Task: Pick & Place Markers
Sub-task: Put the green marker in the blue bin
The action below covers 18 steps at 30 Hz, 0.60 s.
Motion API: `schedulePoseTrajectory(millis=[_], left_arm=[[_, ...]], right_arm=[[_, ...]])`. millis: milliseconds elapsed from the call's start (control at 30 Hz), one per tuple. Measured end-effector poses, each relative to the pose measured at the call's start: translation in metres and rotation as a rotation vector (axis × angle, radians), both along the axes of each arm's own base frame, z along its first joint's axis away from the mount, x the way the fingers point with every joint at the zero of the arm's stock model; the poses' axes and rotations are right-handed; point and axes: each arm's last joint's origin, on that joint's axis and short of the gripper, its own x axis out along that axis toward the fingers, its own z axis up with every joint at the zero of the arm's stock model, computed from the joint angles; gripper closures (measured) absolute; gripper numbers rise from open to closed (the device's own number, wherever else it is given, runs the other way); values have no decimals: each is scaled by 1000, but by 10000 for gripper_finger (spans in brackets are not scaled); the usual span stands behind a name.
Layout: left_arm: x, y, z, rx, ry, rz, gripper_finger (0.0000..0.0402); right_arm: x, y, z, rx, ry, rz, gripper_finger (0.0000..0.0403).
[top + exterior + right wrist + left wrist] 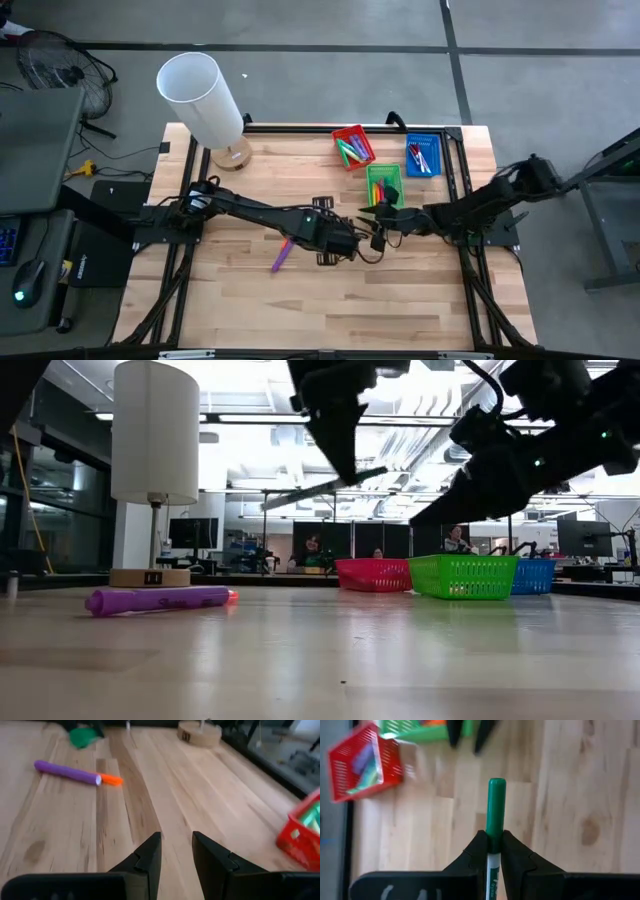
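Observation:
My left gripper (493, 836) hangs above the middle of the table (300, 300), shut on a marker with a green cap (496, 805) and a white barrel. My right gripper (176, 845) is open with nothing between its fingers. It hovers just near of the green tray (384, 185), to the right of the left gripper (350, 243). A purple marker (282, 253) lies flat on the wood with an orange one (112, 780) close behind it. Several markers lie in the red tray (353, 147), the green tray and the blue tray (423, 157). My left gripper pinches the green marker between its two fingers, about where the cap meets the white barrel (494, 831). The fingers slant down from above and lie across the marker. The capped end sticks out past them, and the marker (300, 495) is lifted clear, nearly level.
A lamp with a white shade (200, 95) and a round wooden base (232, 155) stands at the table's far left. The three trays sit at the far right. Bare wood lies along the near edge. People sit in the room beyond the table.

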Motion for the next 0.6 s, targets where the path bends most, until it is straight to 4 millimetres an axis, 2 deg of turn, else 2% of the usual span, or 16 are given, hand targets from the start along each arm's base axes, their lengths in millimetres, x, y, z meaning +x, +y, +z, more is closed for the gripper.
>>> schedulePoseTrajectory(millis=[333, 600], left_arm=[[6, -1, 19, 38, -77, -40, 379], [13, -2, 36, 51, -164, -88, 379]], right_arm=[[20, 6, -23, -71, -132, 96, 304], [24, 10, -19, -102, -254, 165, 304]])
